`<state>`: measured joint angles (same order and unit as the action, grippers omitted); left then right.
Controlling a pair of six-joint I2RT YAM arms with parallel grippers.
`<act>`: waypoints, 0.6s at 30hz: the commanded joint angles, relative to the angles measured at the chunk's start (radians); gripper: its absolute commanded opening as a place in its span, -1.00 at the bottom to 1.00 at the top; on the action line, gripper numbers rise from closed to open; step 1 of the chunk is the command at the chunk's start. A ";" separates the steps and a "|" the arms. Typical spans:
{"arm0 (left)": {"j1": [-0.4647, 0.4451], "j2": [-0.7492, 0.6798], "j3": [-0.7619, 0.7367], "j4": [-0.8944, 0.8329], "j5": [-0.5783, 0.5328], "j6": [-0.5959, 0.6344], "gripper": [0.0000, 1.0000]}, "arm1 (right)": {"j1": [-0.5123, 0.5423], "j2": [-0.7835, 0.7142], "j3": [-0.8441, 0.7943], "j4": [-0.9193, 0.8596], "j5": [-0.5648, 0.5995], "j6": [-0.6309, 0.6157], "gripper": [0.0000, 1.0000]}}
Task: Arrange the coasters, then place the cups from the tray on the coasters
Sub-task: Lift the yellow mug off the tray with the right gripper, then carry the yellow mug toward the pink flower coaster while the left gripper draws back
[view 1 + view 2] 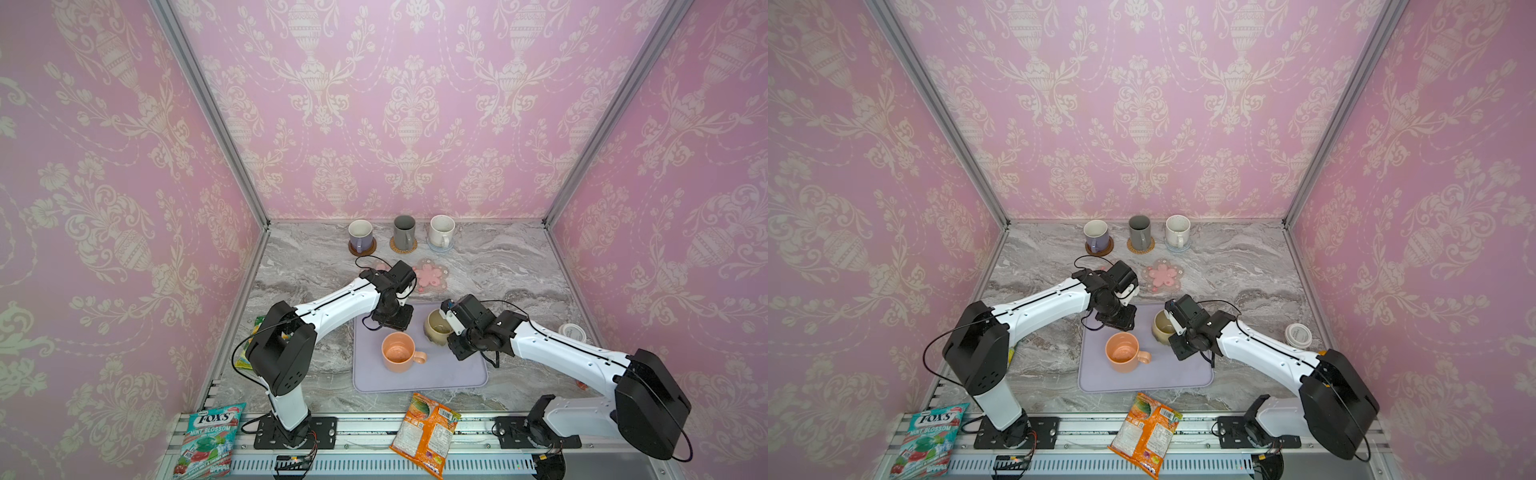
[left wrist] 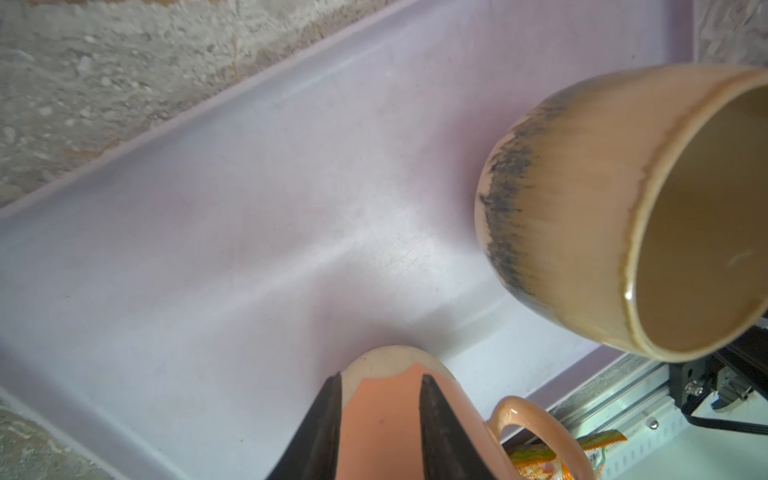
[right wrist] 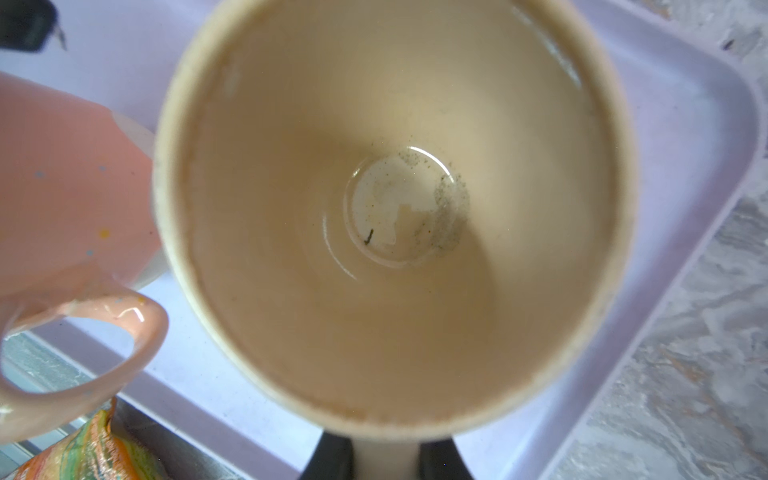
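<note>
Three cups are already served. Along the counter's 12 o'clock edge, the lavender mug sits on the dark wooden coaster. The dark grey mug sits on the rattan coaster, and the white mug on the pale lacy coaster. The last two cups stand on the tray, toward 6 o'clock.

The right gripper reaches in from 3 o'clock to the beige-olive mug, which is in the tray's 1 o'clock part. Its jaws are clamped on a narrow beige strip at the mug's near edge; that strip is the handle. Gripping the handle from above leaves the base free, which suits setting the mug flat on a mat. I cannot tell whether the base has left the tray.

The likely target is the bare pink-flower coaster, just past the tray at 12 o'clock. A second pink coaster shows partly behind the left arm, toward 11 o'clock.

The left gripper hovers over the tray's 11 o'clock corner. Its jaws are apart, and the peach mug shows between and beyond them, with no grip visible. That mug stands near the tray's middle with its handle at 3 o'clock. It is close to the beige one, so a straight upward lift looks safest.
</note>
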<state>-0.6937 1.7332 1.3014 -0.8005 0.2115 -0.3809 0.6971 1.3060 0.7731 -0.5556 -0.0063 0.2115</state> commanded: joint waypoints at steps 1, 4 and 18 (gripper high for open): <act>0.043 -0.067 -0.023 0.032 -0.061 -0.039 -0.31 | -0.001 -0.030 0.065 -0.004 0.057 0.016 -1.00; 0.086 -0.099 -0.048 0.053 -0.063 -0.055 -0.31 | -0.002 -0.014 0.099 -0.015 0.083 0.005 -1.00; 0.203 -0.099 -0.058 0.060 -0.024 -0.020 -0.31 | -0.064 0.140 0.298 0.027 0.139 -0.002 -1.00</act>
<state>-0.5106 1.6314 1.2377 -0.7406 0.1848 -0.4133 0.6495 1.4376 0.9977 -0.6033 0.0845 0.2100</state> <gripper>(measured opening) 0.346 0.190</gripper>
